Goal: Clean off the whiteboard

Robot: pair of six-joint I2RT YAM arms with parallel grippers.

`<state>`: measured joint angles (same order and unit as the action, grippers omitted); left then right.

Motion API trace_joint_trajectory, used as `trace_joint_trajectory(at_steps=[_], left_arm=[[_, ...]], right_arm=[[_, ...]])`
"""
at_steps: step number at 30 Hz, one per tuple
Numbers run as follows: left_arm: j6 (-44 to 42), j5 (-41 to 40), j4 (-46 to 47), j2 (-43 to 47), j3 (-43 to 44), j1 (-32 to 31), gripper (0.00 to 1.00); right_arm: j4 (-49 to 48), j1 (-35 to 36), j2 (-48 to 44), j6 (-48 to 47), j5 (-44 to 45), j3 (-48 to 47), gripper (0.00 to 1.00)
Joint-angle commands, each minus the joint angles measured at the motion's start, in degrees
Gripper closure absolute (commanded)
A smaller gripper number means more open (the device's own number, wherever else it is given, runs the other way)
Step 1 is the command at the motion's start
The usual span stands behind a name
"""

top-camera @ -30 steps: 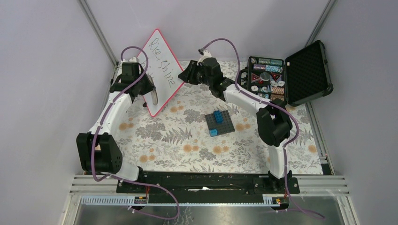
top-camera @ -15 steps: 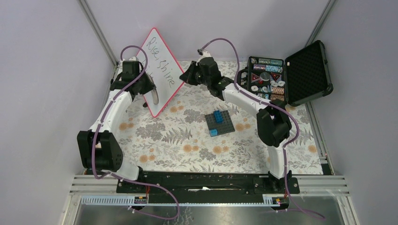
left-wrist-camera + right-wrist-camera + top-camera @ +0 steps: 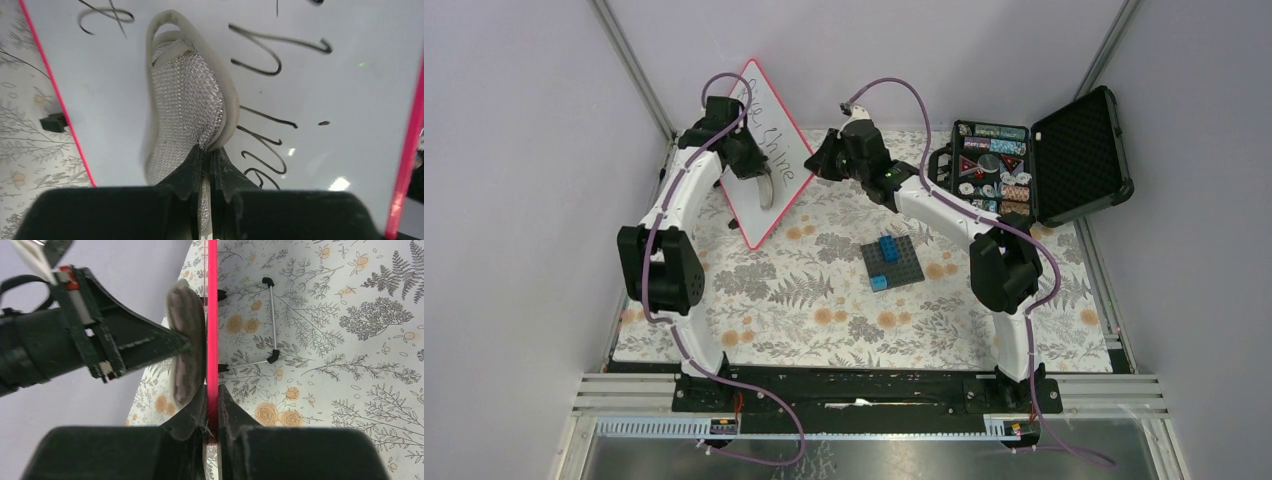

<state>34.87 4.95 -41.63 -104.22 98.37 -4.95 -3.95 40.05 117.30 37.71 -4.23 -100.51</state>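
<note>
At the rear left of the floral-patterned counter (image 3: 824,310), the pink-framed white rectangular whiteboard (image 3: 786,165) is held upright, its edge clamped in the right pincer (image 3: 211,390). An oval grey mesh pad (image 3: 185,100), gripped by the left pincer (image 3: 206,155), is pressed to its written face.

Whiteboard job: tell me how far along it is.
Done: the right gripper is clamped on the whiteboard by its red edge, and the left gripper grips a mesh eraser pad. In hand: the pad lies against the board face. Left: black handwriting shows on both sides of the pad, so most wiping is undone.
</note>
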Motion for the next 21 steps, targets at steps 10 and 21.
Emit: trace_joint_trajectory(at_steps=[10, 21], left_arm=[[0.0, 29.6, 22.5, 6.0, -14.2, -2.4, 1.0], [1.5, 37.9, 31.3, 6.2, -14.9, -6.1, 1.0]], right_arm=[[-4.4, 2.3, 0.7, -2.8, -3.4, -1.7, 1.0], [-8.3, 2.4, -1.6, -1.7, -5.4, 1.7, 1.0]])
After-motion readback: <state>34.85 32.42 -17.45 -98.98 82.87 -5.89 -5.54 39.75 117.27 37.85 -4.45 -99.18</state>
